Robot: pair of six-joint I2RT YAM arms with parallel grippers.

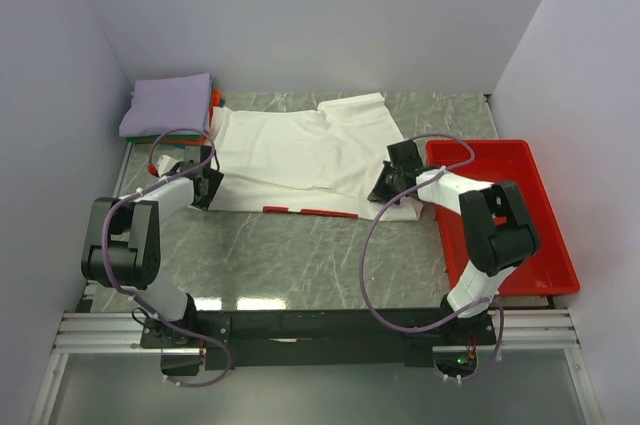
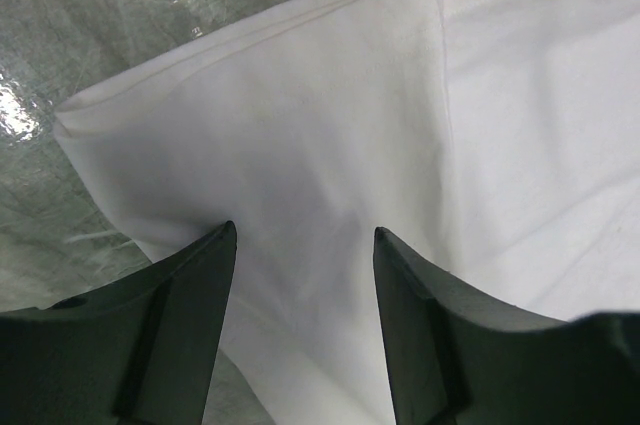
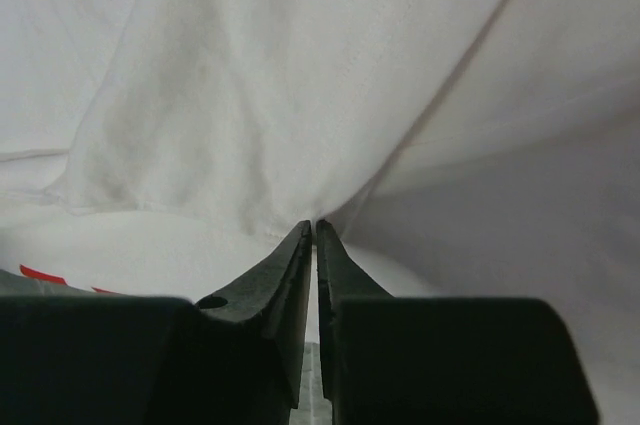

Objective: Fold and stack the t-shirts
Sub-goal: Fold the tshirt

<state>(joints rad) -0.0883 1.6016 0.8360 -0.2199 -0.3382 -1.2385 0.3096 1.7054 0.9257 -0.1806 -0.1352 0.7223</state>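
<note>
The right claw (image 3: 312, 226) pinches shut on the white cloth t-shirt (image 1: 290, 150) at its right edge, likely to lift a fold. The left claw (image 2: 305, 232) gapes over its left corner, gripping nothing.

Top external camera sat high behind both arm bases and looked down and forward, far enough back to take in the whole white t-shirt (image 1: 300, 155) on the table (image 1: 300, 255). Left wrist camera looked out over the left gripper (image 2: 305, 240) at the shirt's left folded edge, very close. Right wrist camera looked past the right gripper (image 3: 312, 227) at the shirt's right side, closer still, and cloth filled the frame. All three views shared the shirt.
</note>
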